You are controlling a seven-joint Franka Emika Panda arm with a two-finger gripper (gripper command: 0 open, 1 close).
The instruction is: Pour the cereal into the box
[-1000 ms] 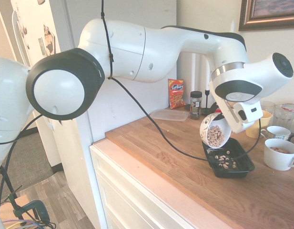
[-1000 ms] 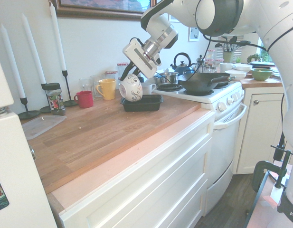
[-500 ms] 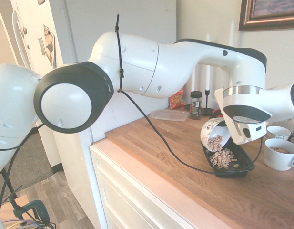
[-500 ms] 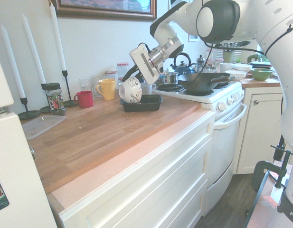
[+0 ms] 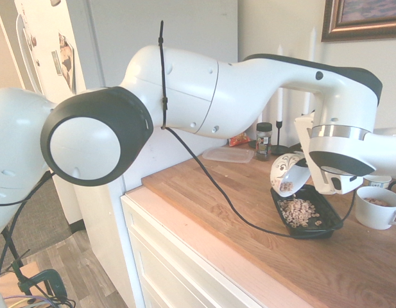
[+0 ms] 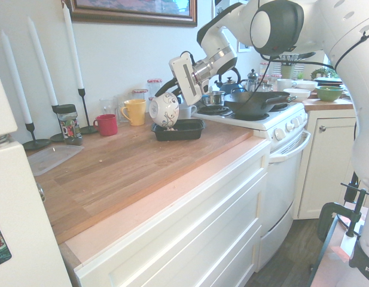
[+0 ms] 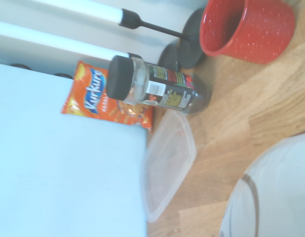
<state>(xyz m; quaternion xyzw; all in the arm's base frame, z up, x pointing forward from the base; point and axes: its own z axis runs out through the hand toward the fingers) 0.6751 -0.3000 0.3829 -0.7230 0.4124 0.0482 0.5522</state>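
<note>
In the first exterior view, your gripper is at the right of the frame, closed on the white bowl with its dark scrollwork, which it holds tipped over on its side, mouth toward the lower right. Some of the cereal remains just inside the bowl's lower lip, while a light-tan heap of it lies in the box, the black tray at the lower right of the frame, piled toward the tray's left side. Right of the box you have a white cup with something brown in it. Near the top middle of the counter stands the jar, with the clear flat container just to its left and the orange snack bag behind. In the second exterior view, the bowl is tilted at the left end of the box, near the centre of the frame, and to its left you can see the yellow mug and the red mug. Farther right, a dark pan sits on the white stove. Your wrist view shows the bowl's pale, blurred side in the lower right corner; the cereal is out of sight there.
</note>
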